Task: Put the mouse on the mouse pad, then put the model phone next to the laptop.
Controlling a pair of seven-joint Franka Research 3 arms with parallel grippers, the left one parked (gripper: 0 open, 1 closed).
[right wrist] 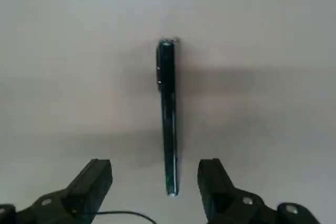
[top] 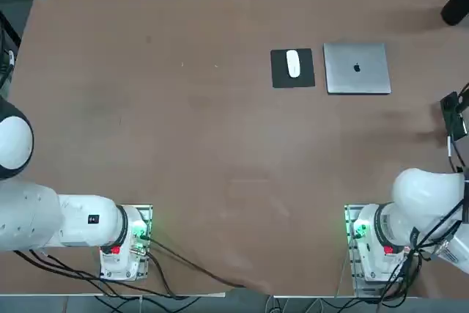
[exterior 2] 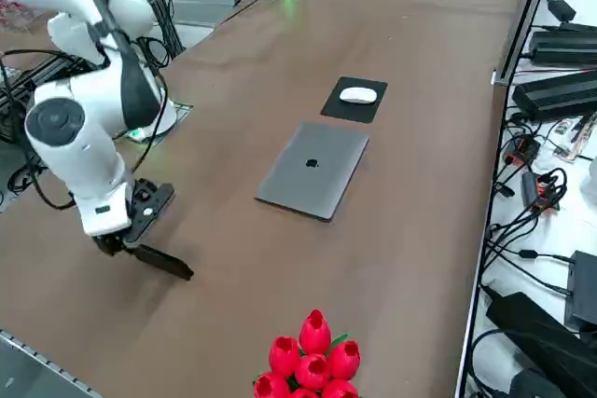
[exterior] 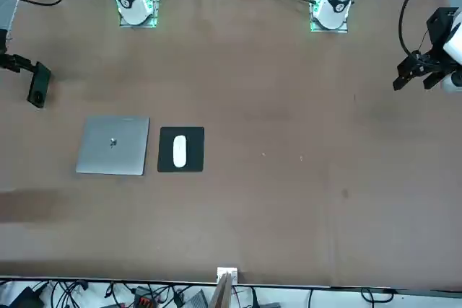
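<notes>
The white mouse (top: 292, 63) (exterior: 180, 151) (exterior 2: 358, 95) rests on the black mouse pad (top: 281, 78) (exterior: 164, 160) (exterior 2: 338, 108). The closed silver laptop (top: 357, 68) (exterior: 114, 145) (exterior 2: 313, 169) lies right beside the pad. At the table's right edge is a dark pen. In the wrist view the pen (right wrist: 167, 108) shows lengthwise. My right gripper (top: 459, 130) (exterior: 13, 63) (exterior 2: 126, 247) (right wrist: 155, 165) is open well above it, with a gap on each side. Whether the pen rests on the table I cannot tell.
A bunch of red tulips (exterior 2: 309, 357) stands at the table's right end, beyond the gripper. Cables and black boxes (exterior 2: 560, 90) crowd the floor past the far edge. Bare brown tabletop (top: 183, 144) stretches between the laptop and the arms' bases.
</notes>
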